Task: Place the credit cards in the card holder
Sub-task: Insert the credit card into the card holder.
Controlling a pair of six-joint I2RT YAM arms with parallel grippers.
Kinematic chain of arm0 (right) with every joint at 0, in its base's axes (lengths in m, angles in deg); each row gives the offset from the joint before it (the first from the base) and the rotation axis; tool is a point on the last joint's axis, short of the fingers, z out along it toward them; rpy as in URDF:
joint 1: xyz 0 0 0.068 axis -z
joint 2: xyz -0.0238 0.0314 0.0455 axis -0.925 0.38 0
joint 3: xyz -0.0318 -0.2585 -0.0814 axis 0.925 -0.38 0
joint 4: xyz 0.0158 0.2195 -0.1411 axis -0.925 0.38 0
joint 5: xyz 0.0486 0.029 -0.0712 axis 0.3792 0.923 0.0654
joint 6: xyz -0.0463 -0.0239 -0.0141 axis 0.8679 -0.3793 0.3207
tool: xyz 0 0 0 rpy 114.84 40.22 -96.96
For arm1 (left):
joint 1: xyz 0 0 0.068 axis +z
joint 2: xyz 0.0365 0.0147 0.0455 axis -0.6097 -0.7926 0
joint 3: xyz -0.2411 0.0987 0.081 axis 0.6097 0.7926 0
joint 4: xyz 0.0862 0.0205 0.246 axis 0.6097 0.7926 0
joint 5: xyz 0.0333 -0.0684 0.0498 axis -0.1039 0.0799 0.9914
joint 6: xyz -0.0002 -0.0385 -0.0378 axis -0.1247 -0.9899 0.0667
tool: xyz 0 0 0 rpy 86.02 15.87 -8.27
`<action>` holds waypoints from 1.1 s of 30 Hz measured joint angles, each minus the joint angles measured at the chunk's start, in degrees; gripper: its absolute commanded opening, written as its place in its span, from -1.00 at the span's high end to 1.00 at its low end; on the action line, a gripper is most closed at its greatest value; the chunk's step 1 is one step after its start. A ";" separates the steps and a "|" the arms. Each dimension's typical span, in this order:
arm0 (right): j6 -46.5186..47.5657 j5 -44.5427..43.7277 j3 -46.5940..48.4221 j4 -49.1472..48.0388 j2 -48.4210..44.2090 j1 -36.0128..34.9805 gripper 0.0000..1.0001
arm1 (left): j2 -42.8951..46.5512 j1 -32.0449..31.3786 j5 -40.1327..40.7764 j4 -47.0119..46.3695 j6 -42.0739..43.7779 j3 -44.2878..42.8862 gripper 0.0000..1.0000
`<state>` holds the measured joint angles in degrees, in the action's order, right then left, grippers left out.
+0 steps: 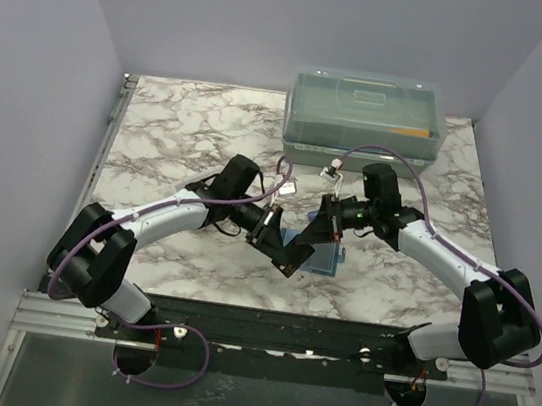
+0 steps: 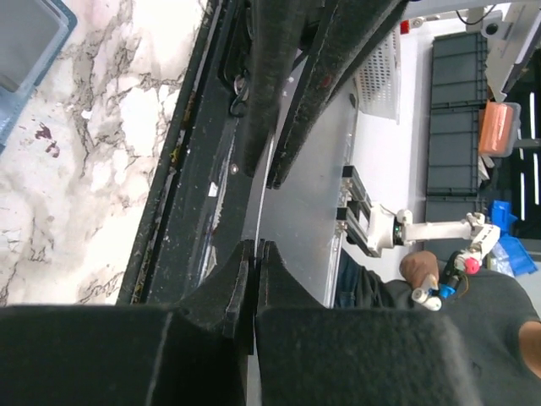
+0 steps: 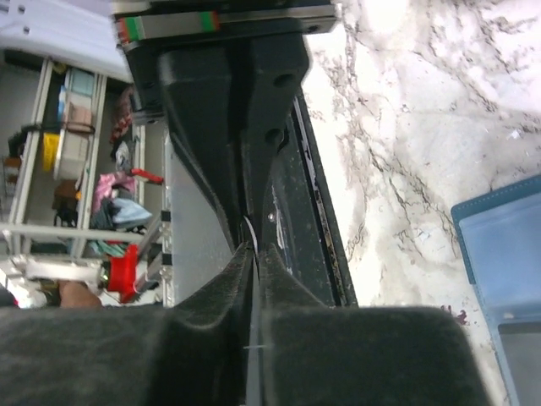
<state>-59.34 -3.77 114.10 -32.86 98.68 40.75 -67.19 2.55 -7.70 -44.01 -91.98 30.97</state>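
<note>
- Credit card, thin dark plastic, shows edge-on as a pale sliver in the wrist views, held above the table between the right gripper and the left gripper, which meet tip to tip.
- The right gripper is clenched on one end of the credit card, its black fingers pressed together with the sliver running between them.
- The left gripper pinches the opposite end, jaws likewise closed on it.
- Teal-blue fold-over card holder lies flat on the white-and-grey marble table, clear inner pocket facing up, just beside the meeting grippers on the right arm's side.
- Black rail runs along the near table edge.
- Large translucent lidded box sits at the far edge, well apart from the card holder.
</note>
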 measured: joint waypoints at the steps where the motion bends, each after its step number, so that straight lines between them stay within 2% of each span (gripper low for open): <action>1: -0.50 -0.74 0.00 -0.02 0.00 0.00 0.54 | 0.31 0.00 0.31 0.04 0.02 0.00 1.00; 4: -2.97 -4.24 0.00 0.15 -0.04 -0.02 -0.09 | 1.29 0.02 2.95 0.00 -0.37 0.00 1.00; 6: -5.16 -8.81 0.11 0.96 -0.15 -0.02 -0.38 | 1.60 0.00 6.23 -0.09 -1.55 0.00 1.00; 10: -9.27 -21.49 0.11 4.02 -1.84 0.74 -0.59 | 1.46 0.04 15.72 -0.33 -6.86 0.00 1.00; 13: -11.45 -29.29 -0.55 5.29 -4.37 4.13 -0.54 | 0.37 0.13 21.51 -1.33 -10.93 0.00 1.00; 17: -12.02 -35.58 -1.51 7.02 -4.63 7.50 -0.04 | -2.54 0.13 27.36 -2.95 -15.10 0.00 1.00; 20: -11.56 -36.57 -1.51 8.09 -1.51 7.50 0.13 | -5.07 0.07 30.49 -4.15 -17.53 -0.33 1.00; 27: -11.17 -43.12 -2.45 12.31 2.49 7.37 0.33 | -11.45 -1.95 32.24 -8.39 -21.24 -1.18 1.00; 33: -11.10 -46.56 -5.25 13.42 3.56 7.37 0.34 | -15.06 -2.67 31.58 -12.35 -23.45 -1.18 1.00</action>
<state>-70.44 -50.32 108.85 -19.44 102.24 48.12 -82.24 -0.12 23.88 -56.36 -115.43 29.79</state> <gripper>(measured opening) 0.333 0.019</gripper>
